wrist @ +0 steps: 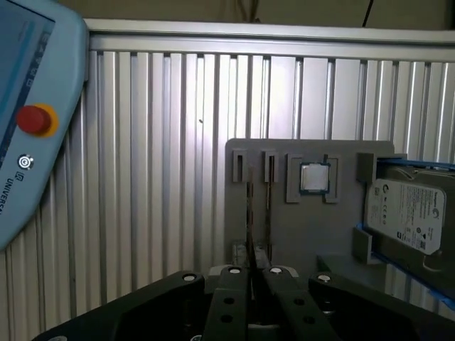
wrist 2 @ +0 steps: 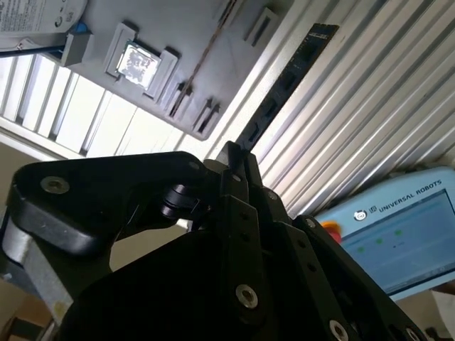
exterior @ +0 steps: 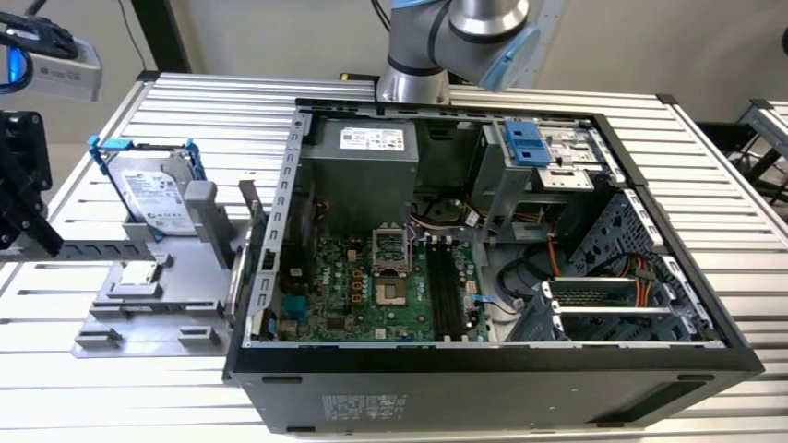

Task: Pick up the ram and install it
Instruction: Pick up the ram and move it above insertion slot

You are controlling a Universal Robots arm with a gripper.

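In the second wrist view my gripper (wrist 2: 231, 155) is shut on one end of the ram (wrist 2: 288, 74), a long thin dark stick that reaches out from the fingertips above the ribbed table. The first wrist view shows the ram (wrist: 250, 227) edge-on as a thin line rising from the closed gripper (wrist: 250, 273), in line with the grey fixture (wrist: 313, 234) far below. The open computer case (exterior: 493, 355) lies on the table in the exterior view, and the black memory slots (exterior: 449, 291) on its green motherboard hold nothing.
The grey fixture (exterior: 161, 305), at the exterior view's left of the case, carries a silver hard drive with blue bracket (exterior: 154, 194) and a small square chip (exterior: 136, 274). A teach pendant (wrist: 28, 121) lies on the table. The arm's base (exterior: 412, 83) stands behind the case.
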